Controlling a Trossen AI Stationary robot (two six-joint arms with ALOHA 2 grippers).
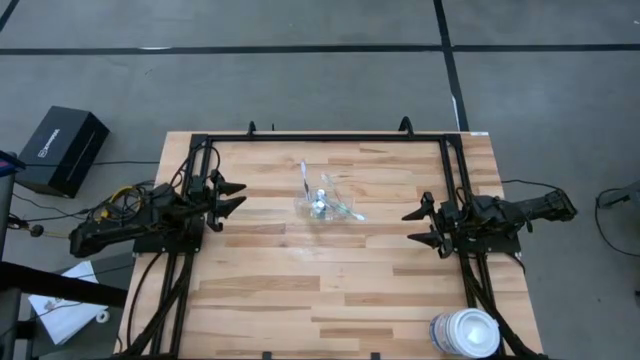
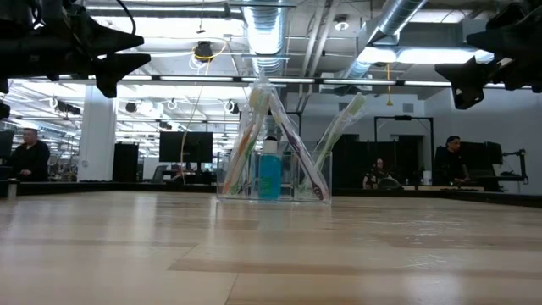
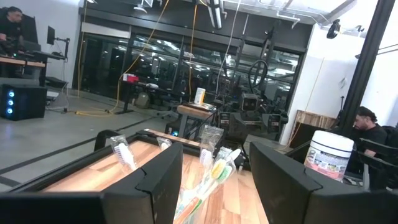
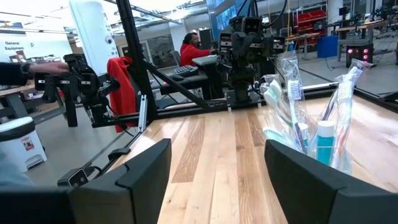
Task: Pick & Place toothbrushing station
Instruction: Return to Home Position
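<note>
The small clear container [image 1: 322, 206] stands upright midway between the left and right edges of the counter [image 1: 300, 290], nearer the far edge. It holds several leaning toothbrushes [image 2: 292, 135] and 1 visible bottle of blue liquid. The left gripper [image 1: 238, 196] hangs near the left edge and the right gripper [image 1: 410, 227] near the right edge, both well apart from the container, jaws apart and empty. A white round tub [image 1: 466, 332] sits at the near right corner.

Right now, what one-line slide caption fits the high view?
Left gripper and right gripper open and empty at the table's sides, clear organizer of toothbrushes standing between them.
</note>
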